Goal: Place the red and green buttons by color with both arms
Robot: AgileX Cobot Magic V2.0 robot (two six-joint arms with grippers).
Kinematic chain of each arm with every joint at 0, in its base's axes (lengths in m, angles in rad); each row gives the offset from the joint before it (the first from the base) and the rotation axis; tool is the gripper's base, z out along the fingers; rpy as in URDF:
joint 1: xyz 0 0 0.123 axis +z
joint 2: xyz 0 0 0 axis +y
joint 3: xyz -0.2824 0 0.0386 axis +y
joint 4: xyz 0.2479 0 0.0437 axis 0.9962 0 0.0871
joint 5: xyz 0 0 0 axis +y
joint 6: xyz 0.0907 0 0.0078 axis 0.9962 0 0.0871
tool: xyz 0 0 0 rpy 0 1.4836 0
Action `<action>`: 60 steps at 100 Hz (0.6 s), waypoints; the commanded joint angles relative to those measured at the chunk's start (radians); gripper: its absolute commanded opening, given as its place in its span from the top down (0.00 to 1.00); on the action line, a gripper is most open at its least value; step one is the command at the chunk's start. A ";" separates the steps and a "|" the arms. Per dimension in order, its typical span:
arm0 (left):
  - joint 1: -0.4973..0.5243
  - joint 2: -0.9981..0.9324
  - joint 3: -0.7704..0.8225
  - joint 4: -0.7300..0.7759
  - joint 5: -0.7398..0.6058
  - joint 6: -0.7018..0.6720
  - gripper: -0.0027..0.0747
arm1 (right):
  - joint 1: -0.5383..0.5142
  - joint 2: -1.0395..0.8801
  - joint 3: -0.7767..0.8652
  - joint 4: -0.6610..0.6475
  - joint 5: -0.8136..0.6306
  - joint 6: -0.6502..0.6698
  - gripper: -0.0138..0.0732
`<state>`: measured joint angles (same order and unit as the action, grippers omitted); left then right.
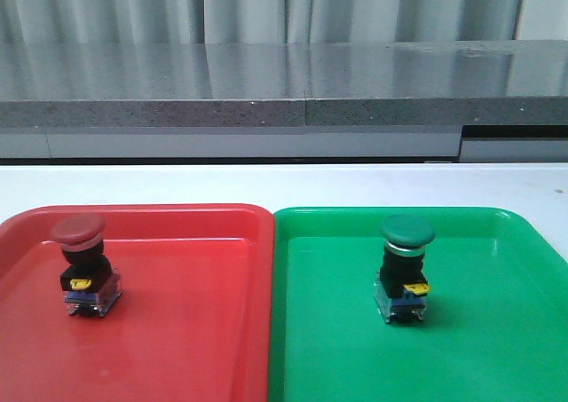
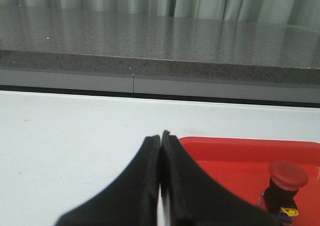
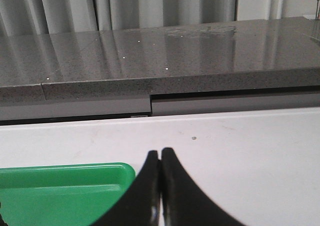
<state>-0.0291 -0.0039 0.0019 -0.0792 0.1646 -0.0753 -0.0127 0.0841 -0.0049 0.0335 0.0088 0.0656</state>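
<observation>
The red button (image 1: pixel 82 264) stands upright in the red tray (image 1: pixel 195 331), near its left side. The green button (image 1: pixel 406 269) stands upright in the green tray (image 1: pixel 497 331). Neither gripper shows in the front view. In the left wrist view my left gripper (image 2: pixel 161 135) is shut and empty, over the white table beside the red tray's corner (image 2: pixel 240 151); the red button (image 2: pixel 286 186) stands apart from it. In the right wrist view my right gripper (image 3: pixel 160 152) is shut and empty, beside the green tray's corner (image 3: pixel 75 186).
The two trays lie side by side on a white table (image 1: pixel 284 185). A grey stone ledge (image 1: pixel 284 87) runs along the back, with curtains behind it.
</observation>
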 commanded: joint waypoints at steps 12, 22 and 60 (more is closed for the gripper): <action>-0.001 -0.033 0.011 -0.001 -0.081 -0.001 0.99 | -0.007 -0.116 0.014 -0.012 -0.046 0.000 0.92; -0.001 -0.033 0.011 -0.001 -0.081 -0.001 0.99 | -0.007 -0.117 0.014 -0.014 -0.051 0.000 0.92; -0.001 -0.033 0.011 -0.001 -0.081 -0.001 0.99 | -0.010 -0.117 0.014 -0.016 -0.046 0.000 0.92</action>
<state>-0.0291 -0.0039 0.0019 -0.0792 0.1646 -0.0753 -0.0149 -0.0109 0.0280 0.0300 0.0332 0.0676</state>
